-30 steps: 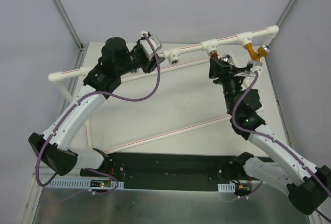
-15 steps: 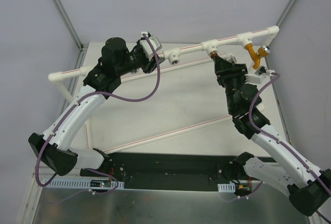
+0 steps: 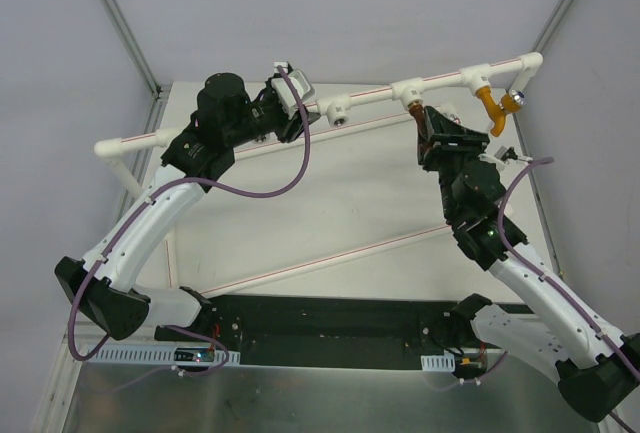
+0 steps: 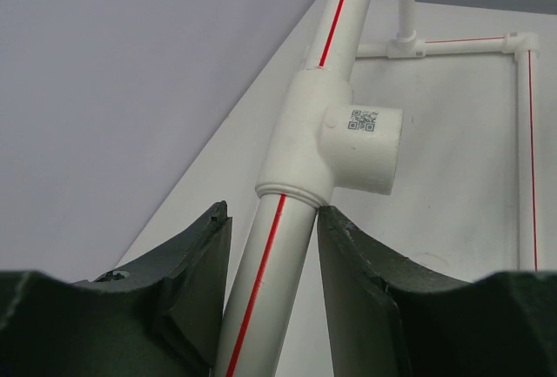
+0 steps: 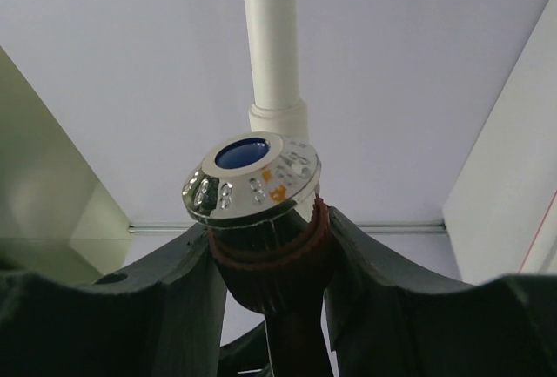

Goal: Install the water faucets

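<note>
The dark reddish-brown faucet (image 3: pixel 421 125) hangs just below the middle tee (image 3: pixel 407 87) of the raised white pipe (image 3: pixel 370 95). My right gripper (image 3: pixel 430 135) is shut on it. In the right wrist view its ribbed body sits between my fingers and its shiny silver-blue end (image 5: pixel 252 175) points up at a white pipe stub. The orange-yellow faucet (image 3: pixel 489 103) sits in the right tee (image 3: pixel 474 77). My left gripper (image 3: pixel 292 113) is shut on the white pipe (image 4: pixel 265 290), just below an empty tee socket (image 4: pixel 359 149).
The empty tee socket (image 3: pixel 337 108) faces forward on the pipe run. White frame pipes lie on the table, one diagonal (image 3: pixel 330 258) across the middle. The pipe's left elbow (image 3: pixel 105 148) and right elbow (image 3: pixel 532 59) stand at the table's sides.
My right gripper has turned with the reddish-brown faucet, staying under the middle tee. The left gripper has stayed on the pipe.
</note>
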You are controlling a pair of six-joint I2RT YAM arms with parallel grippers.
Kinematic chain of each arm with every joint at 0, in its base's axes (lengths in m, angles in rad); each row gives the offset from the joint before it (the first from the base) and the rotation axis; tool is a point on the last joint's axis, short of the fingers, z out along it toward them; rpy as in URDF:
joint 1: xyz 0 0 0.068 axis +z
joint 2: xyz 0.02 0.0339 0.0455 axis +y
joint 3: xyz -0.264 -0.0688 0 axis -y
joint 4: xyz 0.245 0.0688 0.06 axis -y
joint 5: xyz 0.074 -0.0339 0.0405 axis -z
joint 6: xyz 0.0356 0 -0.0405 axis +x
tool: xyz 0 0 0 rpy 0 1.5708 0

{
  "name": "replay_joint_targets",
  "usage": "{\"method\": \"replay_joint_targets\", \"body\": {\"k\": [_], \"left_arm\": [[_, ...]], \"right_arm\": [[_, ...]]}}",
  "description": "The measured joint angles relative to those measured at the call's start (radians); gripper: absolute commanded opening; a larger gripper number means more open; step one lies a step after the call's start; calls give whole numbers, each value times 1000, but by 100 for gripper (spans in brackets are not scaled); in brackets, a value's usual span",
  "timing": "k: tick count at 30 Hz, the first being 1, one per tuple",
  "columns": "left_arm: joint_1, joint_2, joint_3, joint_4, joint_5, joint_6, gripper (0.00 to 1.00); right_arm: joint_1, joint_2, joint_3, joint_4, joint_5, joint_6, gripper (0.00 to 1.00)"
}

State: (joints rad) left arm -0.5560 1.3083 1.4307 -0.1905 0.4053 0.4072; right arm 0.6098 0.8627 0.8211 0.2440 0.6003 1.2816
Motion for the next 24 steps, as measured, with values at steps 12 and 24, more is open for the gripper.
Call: {"method": "replay_joint_targets", "body": {"k": [12,24], "left_arm": [[0,0,0,2,0,0,0],[-1,0,0,1,0,0,0]], "right_arm": [[-21,-3,0,-42,-39,264,47],[-40,-76,-1,-55,-64,126,71]]}}
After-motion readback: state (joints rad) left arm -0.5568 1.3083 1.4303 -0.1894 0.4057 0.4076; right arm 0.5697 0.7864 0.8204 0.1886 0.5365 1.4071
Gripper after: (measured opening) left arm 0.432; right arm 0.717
